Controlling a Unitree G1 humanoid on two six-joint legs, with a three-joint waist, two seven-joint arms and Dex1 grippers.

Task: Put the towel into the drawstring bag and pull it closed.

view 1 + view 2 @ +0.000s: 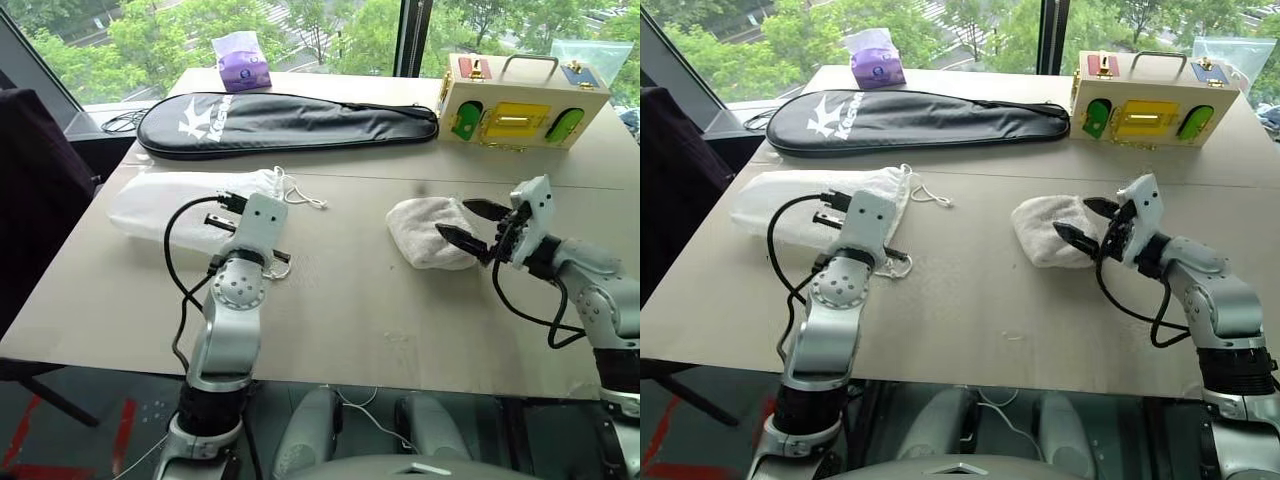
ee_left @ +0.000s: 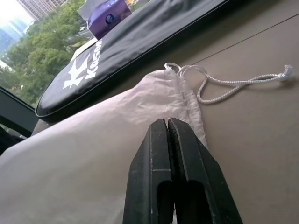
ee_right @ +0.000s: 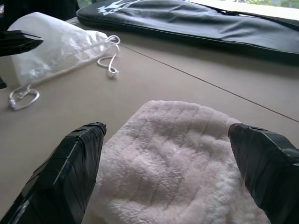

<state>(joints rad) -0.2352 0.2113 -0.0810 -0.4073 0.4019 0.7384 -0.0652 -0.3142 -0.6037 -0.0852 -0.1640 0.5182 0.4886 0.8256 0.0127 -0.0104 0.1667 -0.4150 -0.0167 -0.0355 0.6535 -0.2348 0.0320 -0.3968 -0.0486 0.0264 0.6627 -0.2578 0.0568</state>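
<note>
— What sort of room is this?

— Bright, daylit. A big window [image 1: 300,30] runs along the far side, split by a dark upright frame [image 1: 410,38], and green treetops [image 1: 150,35] stand outside.

— And the furniture?

— One wide tan table [image 1: 350,300] with a thin seam across it. Its far edge sits near the glass. On the left stands something dark, maybe a chair back [image 1: 35,200]; I cannot tell.

— The floor?

— Dark grey under the table's near edge, with red markings [image 1: 110,430] at the left.
</note>
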